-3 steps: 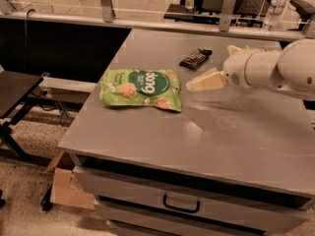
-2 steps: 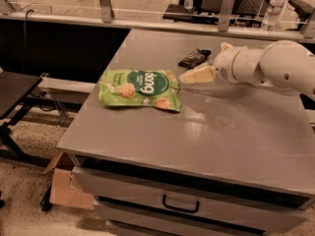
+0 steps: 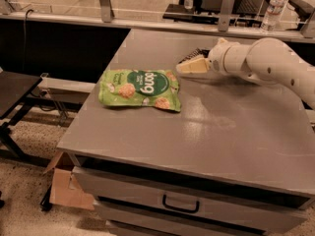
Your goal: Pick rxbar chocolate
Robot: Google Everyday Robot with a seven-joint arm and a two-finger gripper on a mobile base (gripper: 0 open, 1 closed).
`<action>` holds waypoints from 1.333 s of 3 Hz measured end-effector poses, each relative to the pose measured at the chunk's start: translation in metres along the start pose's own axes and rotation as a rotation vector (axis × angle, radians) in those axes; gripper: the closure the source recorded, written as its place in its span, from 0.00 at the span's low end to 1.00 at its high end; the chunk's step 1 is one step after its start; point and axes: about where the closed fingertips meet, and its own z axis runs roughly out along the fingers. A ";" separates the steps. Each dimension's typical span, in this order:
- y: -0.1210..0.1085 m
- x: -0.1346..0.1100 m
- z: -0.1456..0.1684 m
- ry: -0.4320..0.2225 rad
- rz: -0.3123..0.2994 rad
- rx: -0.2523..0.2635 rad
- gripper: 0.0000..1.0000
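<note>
One gripper (image 3: 191, 66) is seen low over the grey table (image 3: 221, 132), just in front of the rxbar chocolate (image 3: 195, 54), which is partly hidden behind it, twd the far edge. Grip is open. Green snack bag (image 3: 140, 88) is laid flat nearby, apart from both.

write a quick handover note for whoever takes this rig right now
Tool: low over the far part of the table, tip pointing left, just in front of the black snack bar and partly hiding it. I cannot tell whether they touch.
Black snack bar: flat on the table, not lifted.
Green bag: flat on the table, left of the tool and apart from it; not the target.
Done: tool is at the bar.
Left: grasp the bar and lift it.
</note>
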 end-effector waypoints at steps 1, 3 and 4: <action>-0.008 0.008 0.026 0.004 0.070 0.052 0.04; -0.009 0.018 0.040 0.013 0.105 0.065 0.57; -0.010 0.016 0.039 0.013 0.105 0.065 0.88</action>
